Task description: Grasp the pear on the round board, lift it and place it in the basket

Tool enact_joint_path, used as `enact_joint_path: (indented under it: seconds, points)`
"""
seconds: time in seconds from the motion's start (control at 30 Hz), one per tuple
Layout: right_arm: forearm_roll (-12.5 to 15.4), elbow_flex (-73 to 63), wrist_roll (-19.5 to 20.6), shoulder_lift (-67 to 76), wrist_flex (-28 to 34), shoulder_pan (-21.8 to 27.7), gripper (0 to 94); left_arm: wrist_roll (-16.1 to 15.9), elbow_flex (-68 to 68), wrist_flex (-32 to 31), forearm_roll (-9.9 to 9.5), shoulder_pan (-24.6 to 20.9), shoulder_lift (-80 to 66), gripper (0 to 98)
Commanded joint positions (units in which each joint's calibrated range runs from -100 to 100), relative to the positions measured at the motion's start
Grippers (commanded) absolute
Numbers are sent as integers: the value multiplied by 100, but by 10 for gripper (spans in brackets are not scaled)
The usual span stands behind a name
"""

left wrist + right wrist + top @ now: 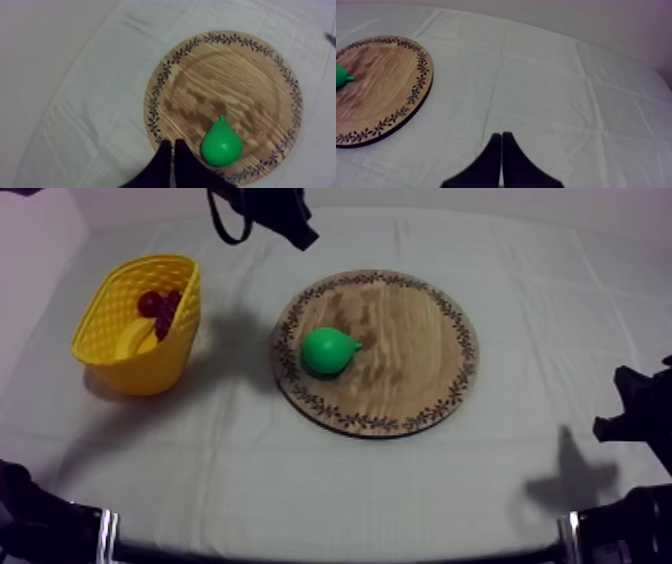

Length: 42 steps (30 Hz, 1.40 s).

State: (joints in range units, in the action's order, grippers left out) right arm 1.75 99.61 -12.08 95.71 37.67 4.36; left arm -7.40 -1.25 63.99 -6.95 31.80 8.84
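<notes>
left hand [173, 145] narrow; near pear [221, 145] on board [235, 75] | right hand [501, 136] narrow; over cloth [561, 90]

Counting the table: one of almost everything, two grippers.

One round wooden board [420, 378] is lying on the one cloth-covered table [400, 488], and one green pear [329, 351] is resting on it. One yellow basket [120, 363] is standing near the board. It is holding one pale banana [135, 340] and some dark red fruit [158, 306], though the red fruit is showing too unclearly to count as one bunch or several separate pieces. Two grippers are showing, the left gripper [172, 144] and the right gripper [501, 134], each with two black fingers.
</notes>
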Motion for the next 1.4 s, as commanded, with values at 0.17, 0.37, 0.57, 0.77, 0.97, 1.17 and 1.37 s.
enact_joint_path:
  seconds: [0.17, 0.37, 0.57, 0.77, 0.97, 1.17, 1.37]
  points:
    - [-2, 5, -1, 5, 0, 1, 3, 29, 248, 330, -11, -18, 47, 132]
    - [-2, 5, -1, 5, 0, 1, 3, 358, 344, 724, -66, -53, 67, 592]
    - [-2, 5, -1, 5, 0, 1, 3, 366, 379, 1279, -74, -56, 83, 892]
    - [-2, 5, -1, 5, 0, 1, 3, 222, 398, 1728, -53, -60, 105, 954]
    - [-2, 5, -1, 5, 0, 1, 3, 83, 288, 1801, 38, -98, 111, 961]
    - [-2, 5, -5, 5, 0, 1, 3, -29, 152, 1729, 92, -137, 126, 962]
    - [-2, 5, -2, 5, 0, 1, 3, -162, -36, 1586, 181, -202, 261, 962]
